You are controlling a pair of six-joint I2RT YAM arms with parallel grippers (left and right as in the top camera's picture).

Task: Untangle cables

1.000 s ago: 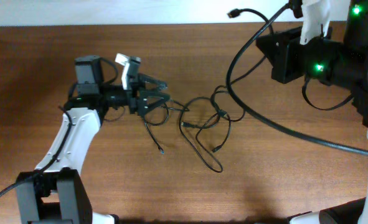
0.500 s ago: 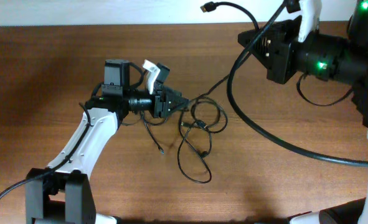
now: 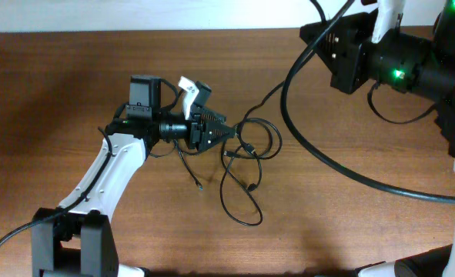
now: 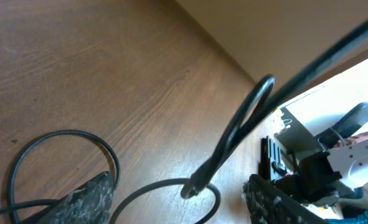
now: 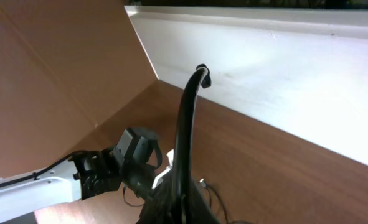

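Left hand released, fingers astride cables; right hand clenched, seemingly on plug-ended cable.

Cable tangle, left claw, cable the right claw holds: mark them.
cable tangle [image 3: 249, 148], overhead, central knot.
left claw [image 3: 227, 132], overhead, midway between fingertips.
held cable [image 5: 184, 124], right wrist, mid upright stretch.

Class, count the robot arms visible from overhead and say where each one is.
2. The left arm reaches in from bottom left, the left gripper at the cables. The right arm is at top right, raised, holding a cable; none seems hidden.
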